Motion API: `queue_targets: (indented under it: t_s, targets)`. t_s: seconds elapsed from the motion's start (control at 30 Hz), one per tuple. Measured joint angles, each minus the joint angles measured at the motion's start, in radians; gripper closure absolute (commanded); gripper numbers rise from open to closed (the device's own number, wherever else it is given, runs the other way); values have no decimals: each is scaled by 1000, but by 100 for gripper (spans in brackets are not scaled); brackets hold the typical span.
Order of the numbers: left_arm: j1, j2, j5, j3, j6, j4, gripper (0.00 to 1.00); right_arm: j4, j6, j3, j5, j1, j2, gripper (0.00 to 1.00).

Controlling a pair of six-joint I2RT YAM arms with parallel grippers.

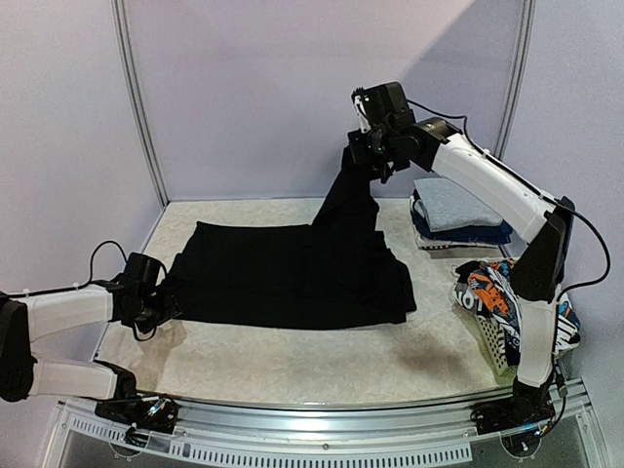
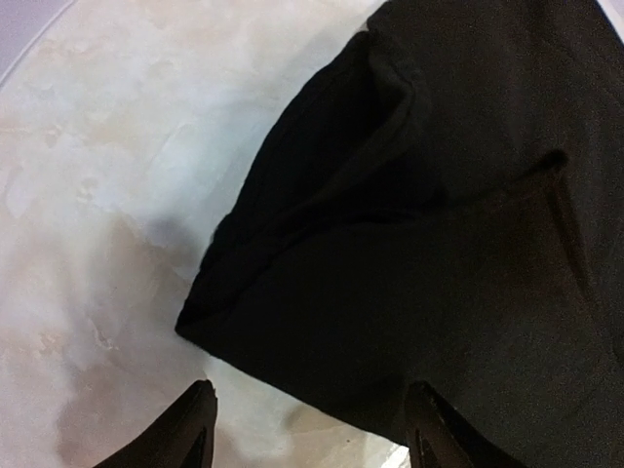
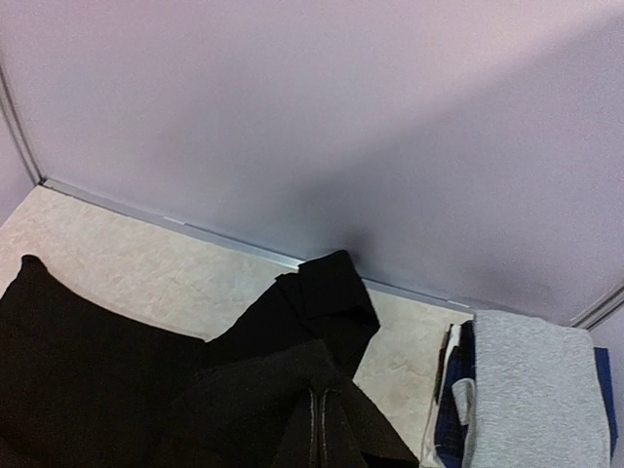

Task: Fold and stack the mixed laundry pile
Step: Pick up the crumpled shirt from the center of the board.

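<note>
A large black hooded top [image 1: 283, 273] lies spread across the table's middle. My right gripper [image 1: 371, 163] is shut on one part of it and holds that part high near the back wall, so the cloth hangs down in a strip. In the right wrist view the shut fingers show dark against the black cloth [image 3: 292, 390]. Low at the top's left edge, my left gripper [image 1: 162, 298] stands open. In its wrist view the garment's corner [image 2: 292, 322] lies ahead of the left fingertip, and the right one rests over the cloth.
A folded stack [image 1: 455, 214], grey on top of navy pieces, sits at the back right and also shows as the grey shirt [image 3: 531, 390]. A white lattice basket [image 1: 495, 336] at the right edge holds an orange-black-white printed garment [image 1: 487, 288]. Walls close in behind and on both sides.
</note>
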Motion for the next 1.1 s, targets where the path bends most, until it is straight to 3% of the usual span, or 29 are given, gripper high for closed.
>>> queue_targets:
  t_s: [0.13,0.33,0.57,0.63,0.8,0.87,0.97,1.1]
  targets:
    - [13,35,14,-16,-13,85,47,3,21,-76,-139,1,-22,100]
    - [23,104,32,-29,-14,213,76,5,59,-135,-359,41,-28,100]
    - [26,177,55,-32,-5,336,97,69,193,-149,-475,197,-21,100]
    - [26,183,61,-32,-3,349,99,113,246,-162,-519,233,-2,88]
    - [26,183,74,-32,6,357,100,130,324,-132,-656,257,131,33]
    - [26,182,78,-32,10,355,100,97,326,-146,-672,255,175,20]
    - [26,173,82,-32,14,345,100,64,316,-261,-664,246,166,9]
    - [26,162,84,-31,25,335,100,49,311,-538,-614,216,24,7]
